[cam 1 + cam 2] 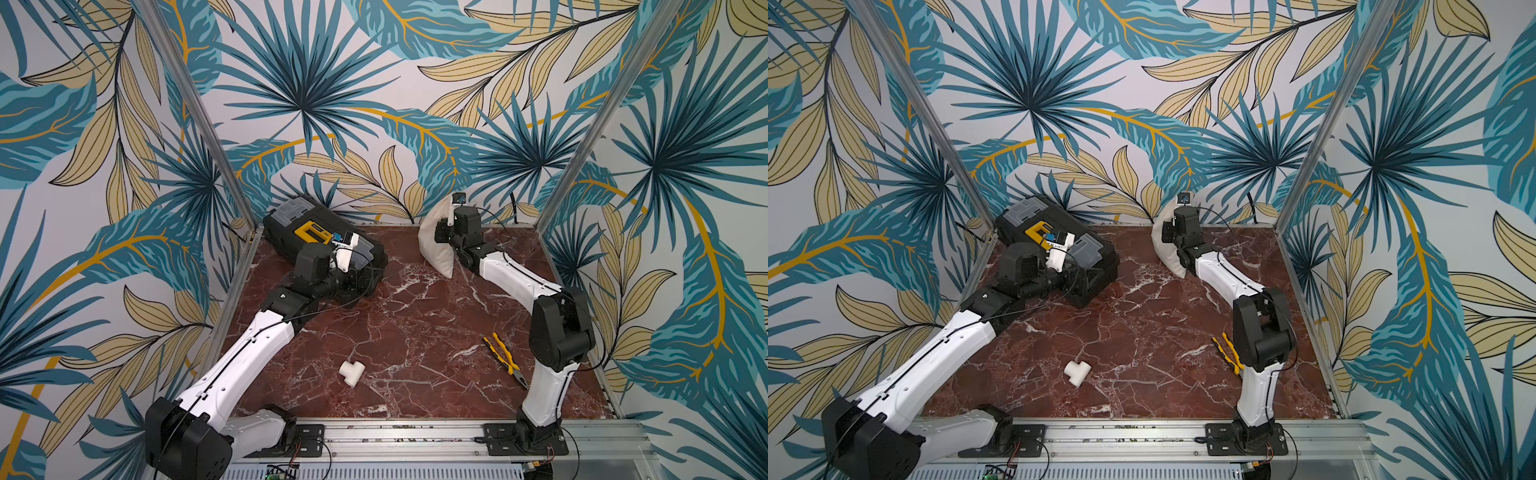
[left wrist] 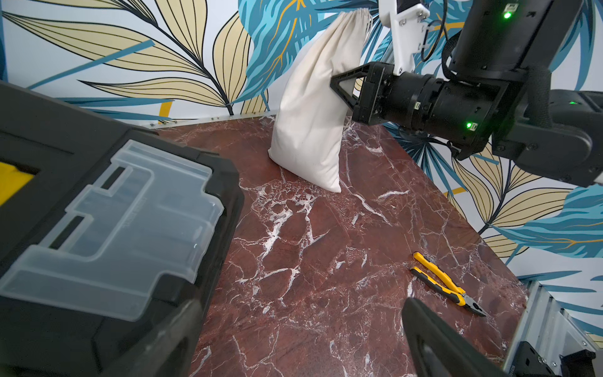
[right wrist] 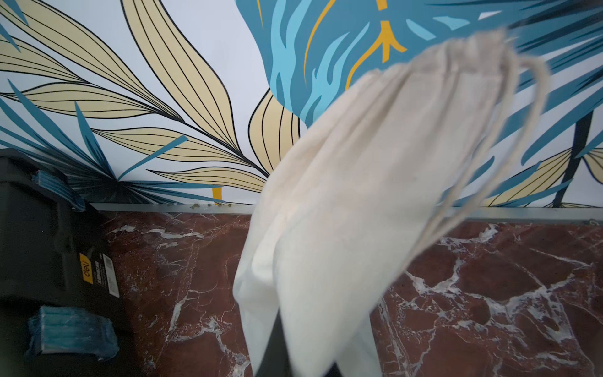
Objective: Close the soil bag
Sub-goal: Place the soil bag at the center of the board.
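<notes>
Cream cloth soil bag [image 2: 310, 114] stands near-upright, gathered rim uppermost.

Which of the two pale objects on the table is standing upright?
The cream cloth soil bag at the back, tall with its gathered top up; the white T-shaped pipe fitting lies flat near the front.

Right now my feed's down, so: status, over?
Left gripper open, by toolbox. Right gripper shut on bag. Bag upright, neck gathered. Nothing blocking.
</notes>
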Tool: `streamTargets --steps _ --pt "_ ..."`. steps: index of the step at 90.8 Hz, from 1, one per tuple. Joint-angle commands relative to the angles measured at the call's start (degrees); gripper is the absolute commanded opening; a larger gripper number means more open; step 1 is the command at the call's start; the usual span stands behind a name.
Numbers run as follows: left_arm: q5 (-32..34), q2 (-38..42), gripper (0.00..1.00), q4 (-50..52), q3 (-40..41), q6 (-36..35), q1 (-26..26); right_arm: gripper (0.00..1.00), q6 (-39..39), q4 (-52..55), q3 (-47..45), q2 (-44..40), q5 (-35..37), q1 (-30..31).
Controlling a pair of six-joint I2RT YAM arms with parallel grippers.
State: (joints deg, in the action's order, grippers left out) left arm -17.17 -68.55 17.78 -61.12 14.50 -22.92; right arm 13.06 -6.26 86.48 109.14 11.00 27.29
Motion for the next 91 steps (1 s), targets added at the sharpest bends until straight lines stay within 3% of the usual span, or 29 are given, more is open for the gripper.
streamTargets --steps 1,45,91 --pt "0.23 0.94 1.00 -1.34 0.91 1.10 0.23 0.00 4.11 -5.22 -2.19 -1.72 -2.91 -0.05" --pt "-0.28 0.35 1.00 -6.13 1.90 4.22 0.15 0.00 10.80 -4.58 -9.18 -3.90 -3.57 -3.38" --pt "-0.88 -1.56 1.00 -6.10 0.92 4.15 0.07 0.00 14.65 -4.93 -14.41 -1.20 -9.05 -5.26"
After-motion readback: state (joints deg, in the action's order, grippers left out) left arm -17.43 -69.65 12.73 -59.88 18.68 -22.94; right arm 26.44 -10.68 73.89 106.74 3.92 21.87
